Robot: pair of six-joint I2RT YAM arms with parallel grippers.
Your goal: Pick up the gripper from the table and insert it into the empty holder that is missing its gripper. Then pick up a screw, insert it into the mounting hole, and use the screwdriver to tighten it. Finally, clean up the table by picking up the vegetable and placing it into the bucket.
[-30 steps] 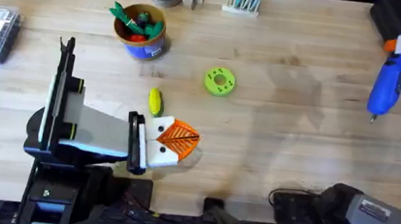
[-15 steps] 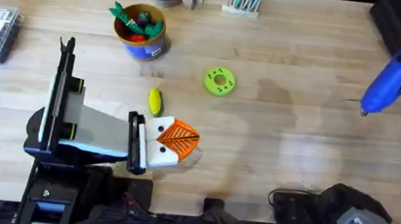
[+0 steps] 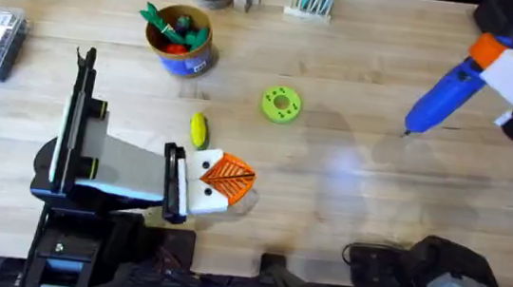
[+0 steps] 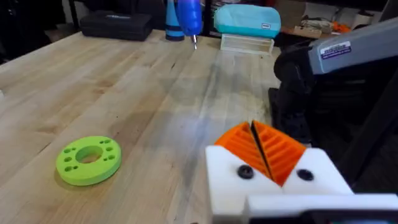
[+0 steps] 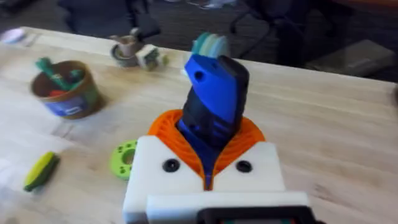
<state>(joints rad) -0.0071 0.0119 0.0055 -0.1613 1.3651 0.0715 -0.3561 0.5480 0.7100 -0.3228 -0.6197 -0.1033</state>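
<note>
Right fingers (image 5: 208, 165) clamped on the screwdriver (image 3: 449, 83) — no writing readable.
Left fingers (image 4: 264, 155) closed, empty; bucket (image 3: 183, 42) at 11 o'clock — blue label band.

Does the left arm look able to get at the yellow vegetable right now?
Probably yes. The vegetable lies on bare table just beyond the left gripper, whose fingers are shut with nothing between them. The right gripper, shut on the screwdriver, is far off.
</note>
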